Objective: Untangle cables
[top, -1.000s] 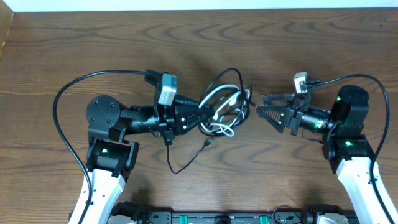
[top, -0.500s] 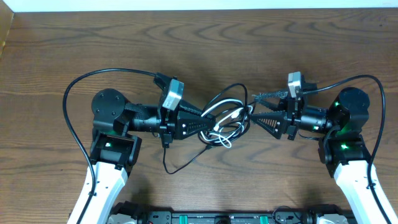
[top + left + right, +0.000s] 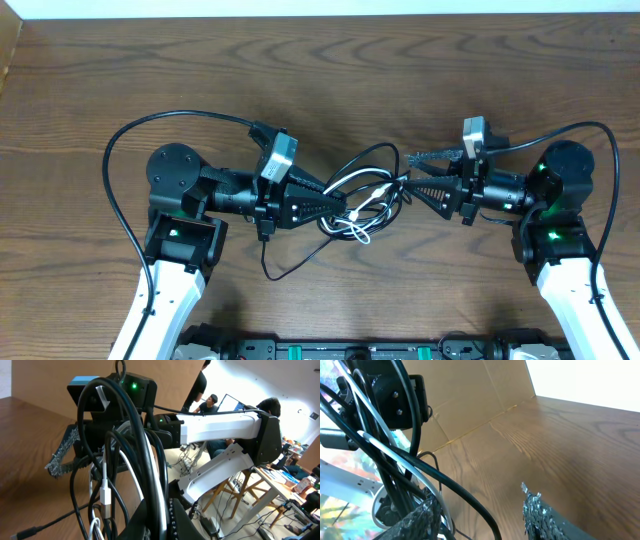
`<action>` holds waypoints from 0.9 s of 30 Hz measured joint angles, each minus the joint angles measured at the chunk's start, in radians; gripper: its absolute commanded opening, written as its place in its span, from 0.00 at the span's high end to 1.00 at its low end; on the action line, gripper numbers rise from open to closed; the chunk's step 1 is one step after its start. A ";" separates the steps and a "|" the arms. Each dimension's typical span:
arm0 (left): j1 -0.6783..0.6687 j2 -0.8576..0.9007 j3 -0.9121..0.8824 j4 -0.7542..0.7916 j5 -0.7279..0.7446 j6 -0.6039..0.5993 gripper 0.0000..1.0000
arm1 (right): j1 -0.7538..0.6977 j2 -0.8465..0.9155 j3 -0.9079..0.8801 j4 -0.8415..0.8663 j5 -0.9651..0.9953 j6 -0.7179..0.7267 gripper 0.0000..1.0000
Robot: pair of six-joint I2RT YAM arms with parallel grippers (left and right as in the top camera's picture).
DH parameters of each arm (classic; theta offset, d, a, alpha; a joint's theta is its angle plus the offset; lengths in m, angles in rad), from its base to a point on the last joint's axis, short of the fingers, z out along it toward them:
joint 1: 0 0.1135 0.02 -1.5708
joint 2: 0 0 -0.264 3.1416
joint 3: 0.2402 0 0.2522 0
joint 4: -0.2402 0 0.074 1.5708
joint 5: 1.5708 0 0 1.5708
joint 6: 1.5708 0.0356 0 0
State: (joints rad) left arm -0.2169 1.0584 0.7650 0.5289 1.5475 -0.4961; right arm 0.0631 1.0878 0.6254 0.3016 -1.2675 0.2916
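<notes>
1. On the overhead view I have the cables (image 3: 360, 195) bunched near the middle of the table (image 3: 320, 70): black loops with a white cord threaded through them.
2. My left end effector (image 3: 335, 208) reaches in from 9 o'clock. Its jaws are closed on the cables at the bundle's 9 o'clock edge.
3. In the left wrist view the cables (image 3: 145, 450) rise right in front of the lens, black loops with a white plug among them.
4. My right end effector (image 3: 409, 170) comes in from 3 o'clock with its jaws spread apart, its tips at the bundle's 3 o'clock edge.
5. The right wrist view shows both textured fingers (image 3: 545, 520) separated, with the cables (image 3: 395, 455) crossing at the 9 o'clock side.
6. One black tail trails off the bundle toward 7 o'clock and hangs above the table.
</notes>
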 measured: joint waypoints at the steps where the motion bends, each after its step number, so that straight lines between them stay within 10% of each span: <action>1: 0.000 0.000 0.000 0.000 0.000 0.000 0.93 | 0.000 0.000 0.000 0.000 0.001 -0.004 0.42; 27: 0.000 0.000 0.000 0.055 0.000 0.000 0.92 | -0.055 0.000 0.000 -0.075 0.005 -0.048 0.43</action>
State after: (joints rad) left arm -0.2169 1.0584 0.7650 0.5835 1.5475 -0.4965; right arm 0.0082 1.0878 0.6254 0.2268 -1.2621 0.2432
